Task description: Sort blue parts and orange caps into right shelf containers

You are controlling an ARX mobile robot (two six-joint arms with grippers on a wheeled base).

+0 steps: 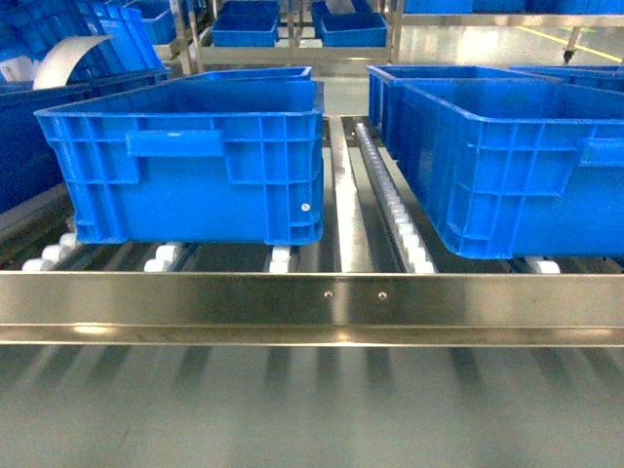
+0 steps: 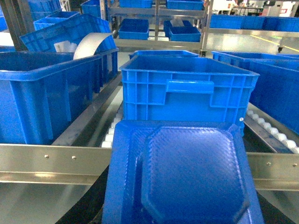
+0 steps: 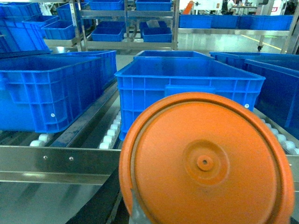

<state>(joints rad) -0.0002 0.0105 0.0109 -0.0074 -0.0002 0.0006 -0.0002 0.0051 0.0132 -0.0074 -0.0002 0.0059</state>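
Closest to the left wrist camera, a blue part point(image 2: 182, 177) fills the lower frame, textured face toward the lens; the left gripper itself is not visible, but it is partly open, most likely holding the part. Likewise, an orange cap point(image 3: 205, 163) fills the right wrist view with a small central boss showing, right gripper hidden, partly open, most likely holding the cap. Beyond both runs the shelf's steel front rail point(image 1: 312, 302). Behind it, on white rollers point(image 1: 405, 229), stand the right shelf containers: one bin point(image 1: 195, 166) left of centre, another bin point(image 1: 517, 166) to the right, well apart. Further racks of blue bins point(image 1: 292, 24) stand at the back.
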